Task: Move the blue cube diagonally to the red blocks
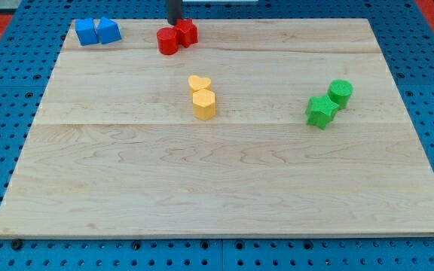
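Blue cube [87, 31] sits at the board's top-left corner, well to the view's left of my tip [175, 23], touching a second blue block [108, 31] on its right. It looks small, rigid and light, likely to slide easily yet spin if struck off-centre, so a push should meet the middle of a flat face. My tip, a bare rod with nothing to open or close, stands just above the red blocks [176, 37]. Lower right lie yellow blocks [202, 95], then green blocks [328, 103].
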Controlling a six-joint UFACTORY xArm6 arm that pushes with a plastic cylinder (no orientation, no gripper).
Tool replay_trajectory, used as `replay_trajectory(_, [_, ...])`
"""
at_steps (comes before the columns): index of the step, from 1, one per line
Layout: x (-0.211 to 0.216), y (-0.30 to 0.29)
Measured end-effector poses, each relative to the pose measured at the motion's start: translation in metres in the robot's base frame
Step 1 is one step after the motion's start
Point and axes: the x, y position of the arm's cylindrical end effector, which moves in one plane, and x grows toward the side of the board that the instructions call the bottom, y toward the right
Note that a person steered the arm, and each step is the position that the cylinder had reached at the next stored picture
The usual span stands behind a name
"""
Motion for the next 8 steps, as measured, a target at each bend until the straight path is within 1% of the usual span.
replay_trajectory(1, [0.0,0.0])
replay_trajectory(2, [0.0,-0.025])
replay_trajectory(4, [0.0,-0.143])
replay_trajectory(5, [0.0,-0.187])
replay_trajectory(6, [0.0,-0.188])
replay_trajectory(7, [0.025,-0.186])
replay_trajectory(8, [0.061,-0.145])
